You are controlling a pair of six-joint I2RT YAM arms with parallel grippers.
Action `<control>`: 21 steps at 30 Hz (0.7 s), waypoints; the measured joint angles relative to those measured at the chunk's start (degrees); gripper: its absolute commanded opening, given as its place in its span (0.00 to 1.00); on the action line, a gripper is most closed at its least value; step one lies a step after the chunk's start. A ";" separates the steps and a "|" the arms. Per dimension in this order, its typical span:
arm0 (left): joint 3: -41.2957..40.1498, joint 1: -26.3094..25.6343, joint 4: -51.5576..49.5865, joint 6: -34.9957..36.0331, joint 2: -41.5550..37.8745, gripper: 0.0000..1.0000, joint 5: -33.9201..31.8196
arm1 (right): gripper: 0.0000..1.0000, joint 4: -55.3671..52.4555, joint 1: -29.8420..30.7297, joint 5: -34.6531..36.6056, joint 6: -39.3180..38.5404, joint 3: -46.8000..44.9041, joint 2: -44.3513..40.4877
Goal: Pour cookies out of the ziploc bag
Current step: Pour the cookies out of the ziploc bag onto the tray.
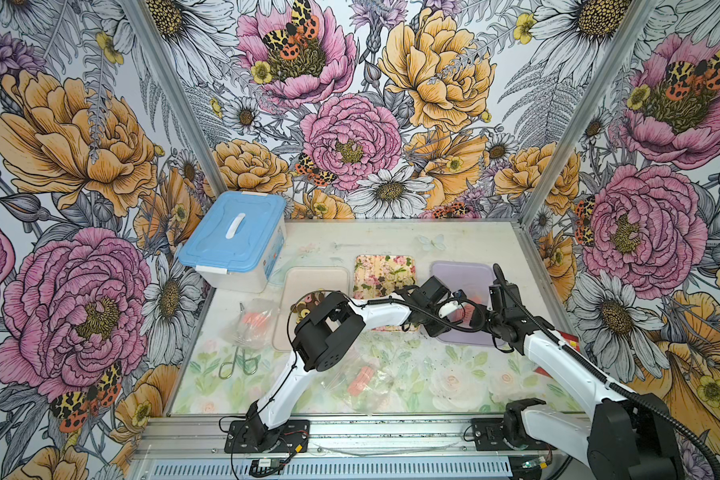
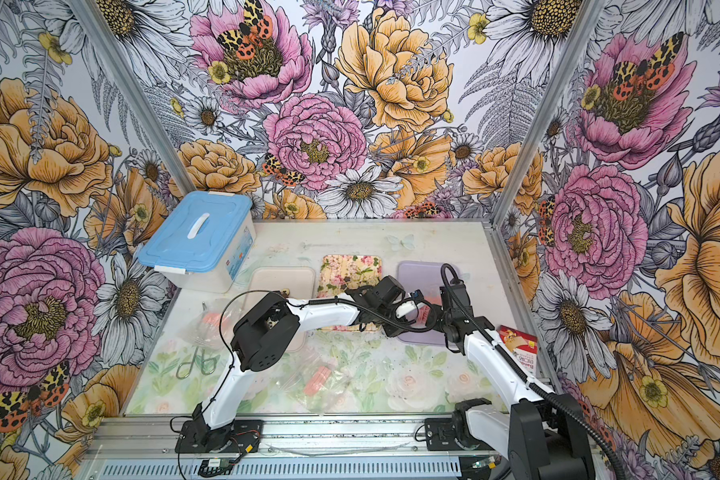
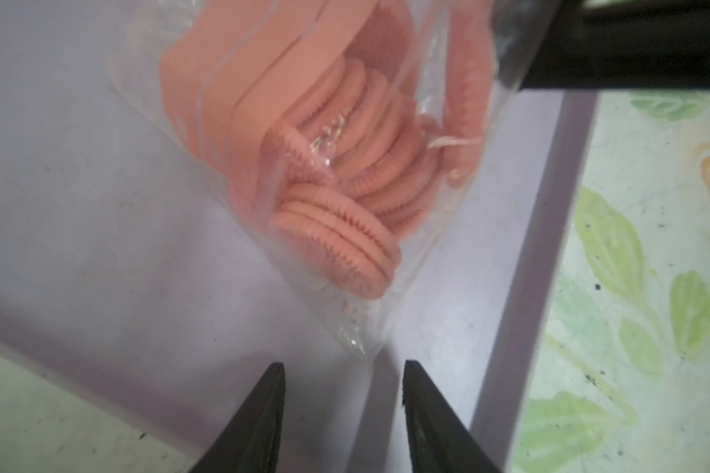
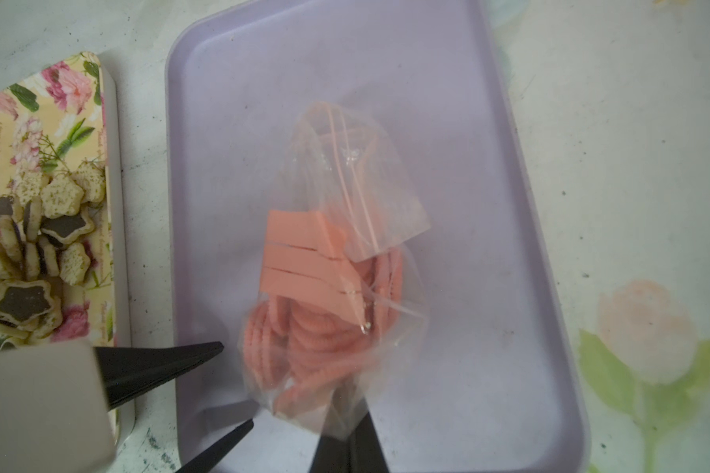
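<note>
The cookies (image 4: 304,344), flat pink discs, are bunched inside the clear ziploc bag (image 4: 345,229), which hangs directly below the right gripper (image 4: 347,444) over the lilac tray (image 4: 488,204); three pale pink slabs (image 4: 300,258) are wedged above the discs toward the bag's mouth; none has yet dropped onto the tray. The right gripper is clamped on a bottom corner of the bag, so the bag is held upside-down with its mouth drooping away from the claw; the left gripper (image 3: 343,393) is parted, with nothing between its jaws, and the bag's lower corner lies just ahead of its tips.

The step in hand is judged to be the emptying of this bag, barely begun. The next move seems to call for the free corner to be nipped by the left claw and the bag lifted or shaken so the mouth opens downward; the slabs may block the discs.

By count: one bag held; two more bags (image 1: 366,380) lie on the table nearer the arm bases and to the left; three trays are seen, the lilac one, a floral one (image 4: 58,123) bearing star biscuits (image 4: 21,299), and a cream one (image 1: 316,276); the discs are too packed to count, perhaps ten.
</note>
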 measured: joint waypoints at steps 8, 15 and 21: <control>0.07 -0.33 0.48 0.04 0.17 0.50 1.95 | 0.00 0.04 -0.04 -0.02 0.00 0.00 0.00; 2.43 -0.90 1.25 -0.37 2.38 0.24 1.86 | 0.00 0.07 -0.04 -0.02 0.00 0.00 -0.15; 3.67 -0.96 1.70 -1.29 3.30 0.00 -0.33 | 0.00 0.09 -0.04 -0.07 -0.02 -0.02 -0.24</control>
